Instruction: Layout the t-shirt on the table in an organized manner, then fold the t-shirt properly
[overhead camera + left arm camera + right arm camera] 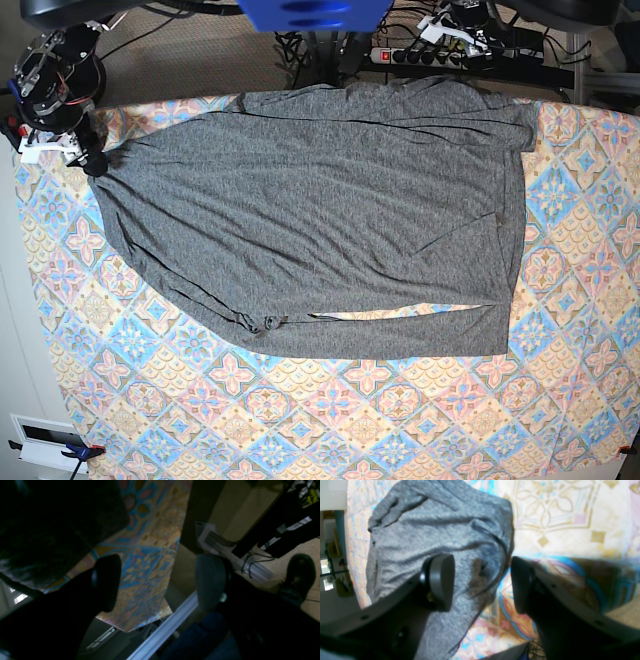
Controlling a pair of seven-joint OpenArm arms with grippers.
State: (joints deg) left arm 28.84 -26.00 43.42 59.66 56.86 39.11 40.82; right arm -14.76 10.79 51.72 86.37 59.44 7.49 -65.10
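Observation:
The dark heather-grey t-shirt lies spread wide over the table, with wrinkles and a turned-up strip along its near hem. My right gripper hangs at the shirt's far-left corner. In the right wrist view it is open, one finger over the fabric and the other over bare cloth, with the shirt's edge below the gap. My left gripper is open with nothing between its fingers, above the table's edge. The t-shirt shows dark to its left.
A power strip and cables lie on the floor behind the table. A clamp grips the table's near-left corner. In the left wrist view a black shoe and a white strip are on the floor past the table.

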